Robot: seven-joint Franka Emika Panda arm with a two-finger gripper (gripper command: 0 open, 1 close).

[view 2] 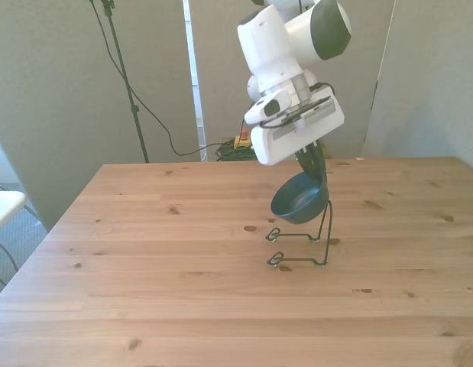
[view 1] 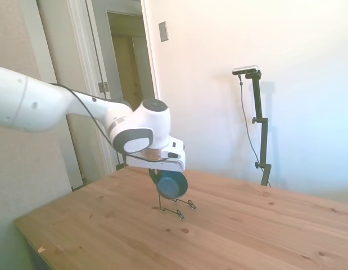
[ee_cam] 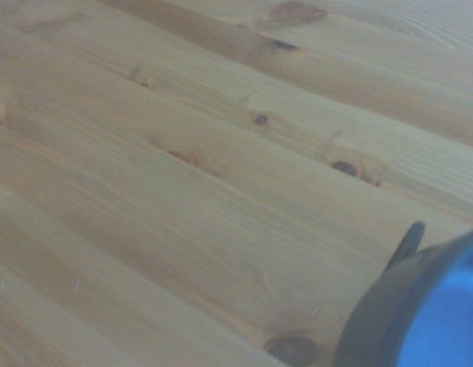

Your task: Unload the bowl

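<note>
This looked like a room in a home or small office turned into a robot test space. A plain pine desk (view 2: 167, 252) filled the floor, with a white robot arm (view 1: 61, 109) mounted at it. Behind it stood a white-framed doorway (view 1: 126, 73) opening onto a dim hall, and a light switch plate (view 1: 163, 31) sat on the bare white wall. Across the room, grey partition panels (view 2: 60, 84) closed things in, and cables (view 2: 221, 145) trailed over the floor.
</note>
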